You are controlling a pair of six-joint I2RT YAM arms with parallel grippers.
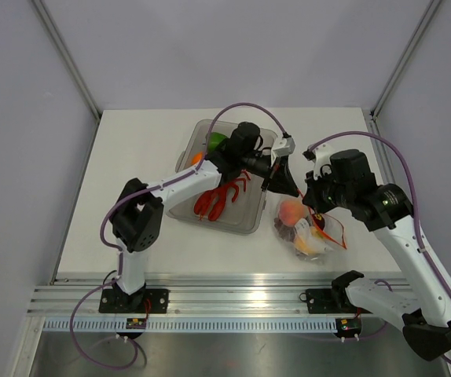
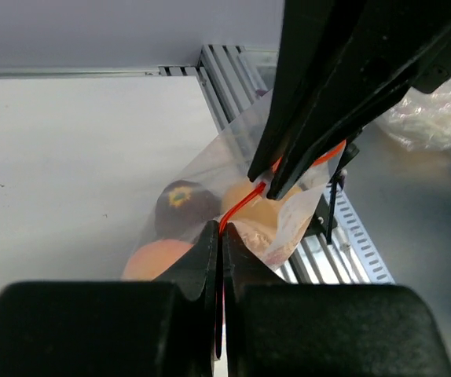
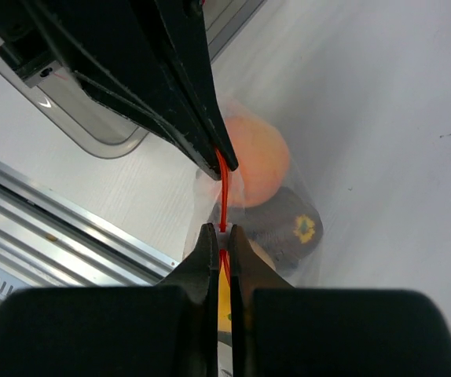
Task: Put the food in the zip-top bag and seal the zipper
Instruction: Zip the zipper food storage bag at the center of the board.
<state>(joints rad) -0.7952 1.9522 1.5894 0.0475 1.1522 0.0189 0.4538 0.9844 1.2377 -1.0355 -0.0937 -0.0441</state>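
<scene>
Top view: zip-top bag [image 1: 310, 236] hangs from the grippers just right of the clear-grey tray [image 1: 249, 222], with a peach [image 1: 291, 210] and other food inside it. Red lobster [image 1: 219, 196], green pepper [image 1: 216, 141] and orange [image 1: 197, 158] sit in the tray. Left gripper [image 1: 283, 179] and right gripper [image 1: 313, 206] meet at the bag mouth. Left wrist: left jaws fully closed, pinching the red-orange zipper [image 2: 237, 210]; dark plum [image 2: 180, 206] shows through the plastic. Right wrist: right jaws closed tight on the same strip, the left gripper's tips clamping it just beyond.
</scene>
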